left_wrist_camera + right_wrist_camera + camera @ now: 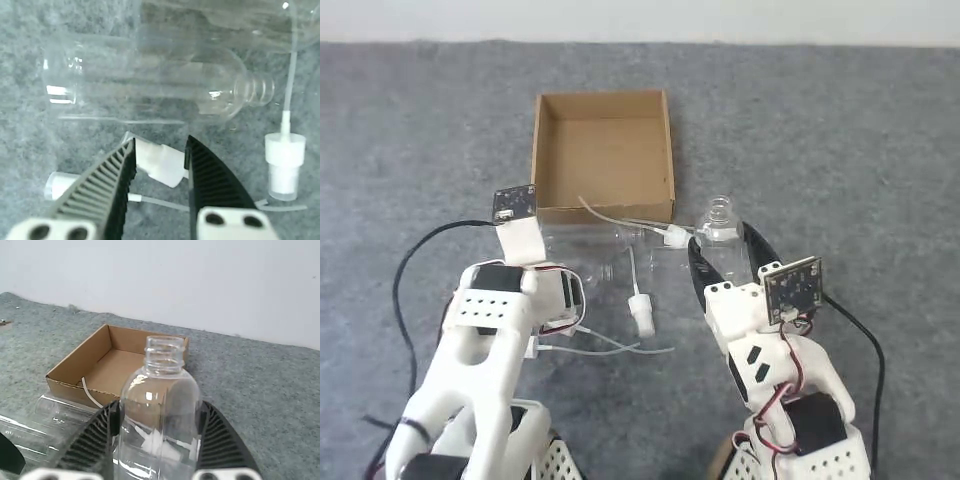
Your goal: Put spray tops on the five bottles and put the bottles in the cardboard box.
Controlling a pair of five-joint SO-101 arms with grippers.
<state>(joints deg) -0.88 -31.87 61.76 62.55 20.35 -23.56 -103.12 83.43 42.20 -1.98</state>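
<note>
Capping was the step in hand, and nothing was boxed: the cardboard box (603, 150) sat at 12 o'clock on the grey mat (840, 150) with its floor bare. The right gripper (719, 236) had its jaws clamped on either side of the upright bottle (160, 390), whose neck was open. That bottle stood just off the box's near corner, at 5 o'clock from it.

Over at 8 o'clock, the left gripper (160, 141) had its jaws part open around a spray top (162, 165), the white cap filling the gap from one jaw to the other. By my reckoning this was bottle one of five.

The next move called for the left arm to lift that top, swing its dip tube downward and carry it toward 2 o'clock. It would then thread the tube into the open neck while the right arm held steady.

Traffic in between, though: lying bottles (585, 250) sprawled along the box's front wall, right on that path. A second spray top (675, 237) lay against the right gripper's jaw at 9 o'clock of the upright bottle, its tube leaning over the box wall. A third spray top (642, 315) lay flat at 6 o'clock of the box, tube toward it, near the left jaws.
</note>
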